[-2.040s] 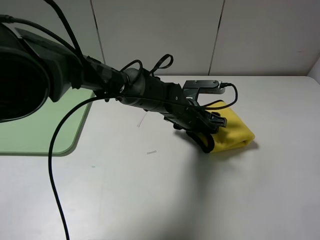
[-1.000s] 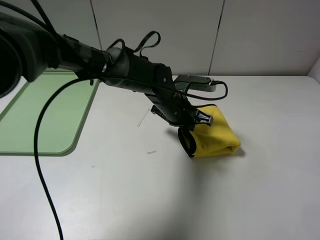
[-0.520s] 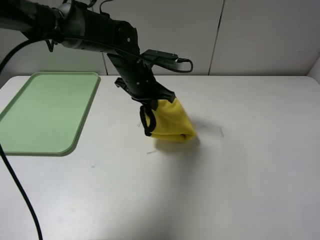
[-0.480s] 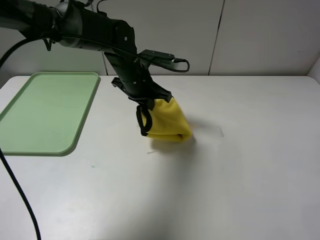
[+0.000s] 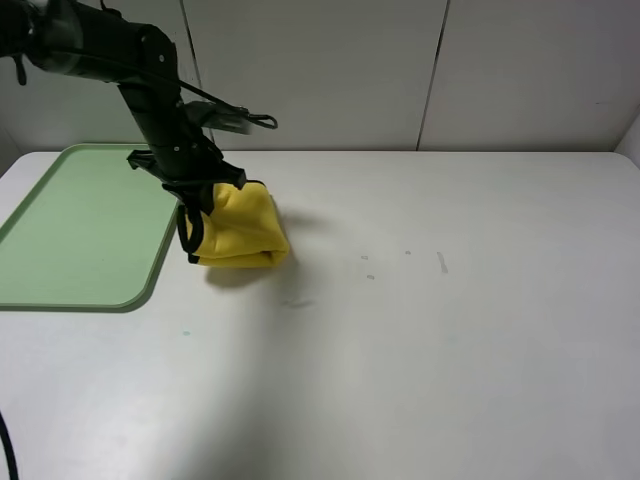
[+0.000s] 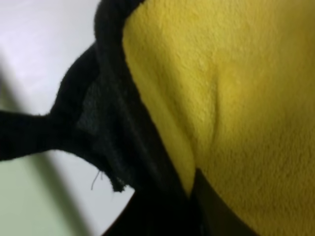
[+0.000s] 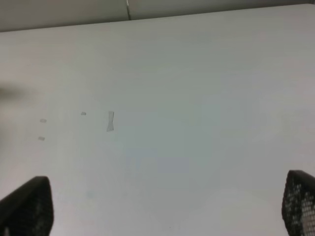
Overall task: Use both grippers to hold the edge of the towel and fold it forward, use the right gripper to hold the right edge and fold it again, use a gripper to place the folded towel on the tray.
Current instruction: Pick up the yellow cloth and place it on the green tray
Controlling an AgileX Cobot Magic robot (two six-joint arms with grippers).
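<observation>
Clamped on the folded towel (image 5: 243, 229), the left gripper (image 5: 200, 193) holds the yellow bundle at its upper edge, at about 10 o'clock in the high view. From that camera the towel hangs as a plump folded wad, its black edge (image 5: 192, 236) curling down the side toward 9 o'clock, and its lower fold seems to rest on or just above the white table (image 5: 420, 350); the angle does not settle which. The left wrist view gives what the high one cannot: plush yellow pile (image 6: 236, 98) filling most of the picture, with the black binding (image 6: 110, 123) bunched beside it, though the fingers themselves are hidden there.

Right gripper (image 7: 162, 209) is out of the high view altogether. Only its own wrist camera shows it, two dark fingertips (image 7: 27, 206) set wide apart above bare tabletop, nothing between them, with a few small flecks (image 7: 110, 121) on the surface farther off.

Just beside the towel, toward 9 o'clock in the high view, lies the pale green tray (image 5: 70, 235); the towel sits next to its rounded rim, not over it. Beyond stands a pale panelled wall (image 5: 420, 70).
</observation>
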